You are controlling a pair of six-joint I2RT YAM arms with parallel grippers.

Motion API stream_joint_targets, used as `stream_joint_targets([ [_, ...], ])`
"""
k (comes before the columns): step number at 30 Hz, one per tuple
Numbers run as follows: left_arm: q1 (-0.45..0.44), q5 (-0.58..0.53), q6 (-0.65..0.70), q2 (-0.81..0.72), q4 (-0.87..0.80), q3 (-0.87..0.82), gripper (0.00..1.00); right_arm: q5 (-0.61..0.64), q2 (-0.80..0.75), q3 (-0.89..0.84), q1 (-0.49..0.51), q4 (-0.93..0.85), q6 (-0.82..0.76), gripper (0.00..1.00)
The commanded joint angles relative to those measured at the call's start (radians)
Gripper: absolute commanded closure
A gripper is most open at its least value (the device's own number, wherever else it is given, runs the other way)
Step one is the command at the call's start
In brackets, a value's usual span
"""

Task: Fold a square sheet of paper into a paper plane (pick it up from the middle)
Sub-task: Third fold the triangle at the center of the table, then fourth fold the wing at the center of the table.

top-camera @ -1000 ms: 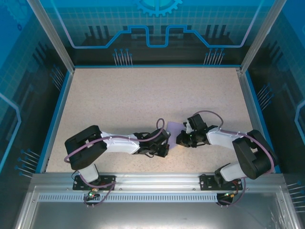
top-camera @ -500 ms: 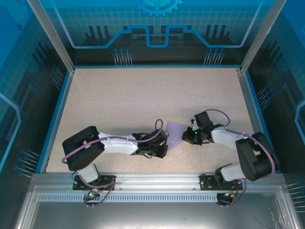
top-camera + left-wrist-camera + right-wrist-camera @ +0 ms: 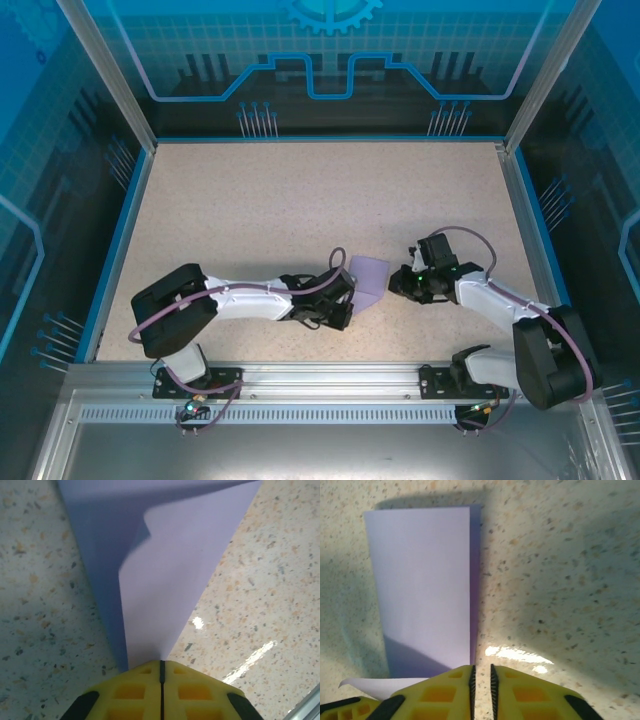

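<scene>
- The square sheet of paper point(image 3: 372, 276) lies at the table's front middle, between the two grippers, folded, with one end tapering to a point.
- Left gripper point(image 3: 161, 662) is pinched tight on one end, raising it off the surface.
- Right gripper point(image 3: 481, 667) sits just beside the paper's edge, jaws a slit apart and gripping nothing.
- My read: the half fold is done and the nose begun, with wings to come.
- The table point(image 3: 300, 200) is speckled beige, with blue walls point(image 3: 330, 60) around it.

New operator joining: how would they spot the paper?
On the speckled beige table, look near the front, between the left gripper and right gripper. The lilac sheet sits there folded, one corner pinched by the left gripper, the only flat pale purple thing among black-and-white arms.
</scene>
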Motion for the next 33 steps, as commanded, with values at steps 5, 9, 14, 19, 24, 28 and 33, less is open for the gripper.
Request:
stream_joint_targets([
  [5,0.003,-0.024,0.063,-0.043,-0.107,0.089,0.85,-0.118,0.023,-0.039,0.013,0.058,0.001,0.75],
  [9,0.003,-0.072,0.098,-0.020,-0.148,0.129,0.80,-0.145,0.048,-0.041,0.020,0.082,0.009,0.72],
  [14,0.010,-0.158,0.123,0.031,-0.181,0.174,0.80,-0.153,0.076,-0.044,0.031,0.108,0.015,0.68],
  [19,0.019,-0.167,0.136,0.077,-0.178,0.194,0.81,-0.162,0.094,-0.046,0.041,0.125,0.025,0.65],
  [24,0.027,-0.165,0.138,0.108,-0.174,0.200,0.85,-0.175,0.110,-0.048,0.045,0.140,0.028,0.63],
  [28,0.033,-0.161,0.137,0.125,-0.171,0.202,0.88,-0.196,0.129,-0.047,0.047,0.164,0.036,0.62],
  [33,0.041,-0.146,0.126,0.135,-0.156,0.190,0.90,-0.220,0.135,-0.047,0.054,0.186,0.051,0.62],
])
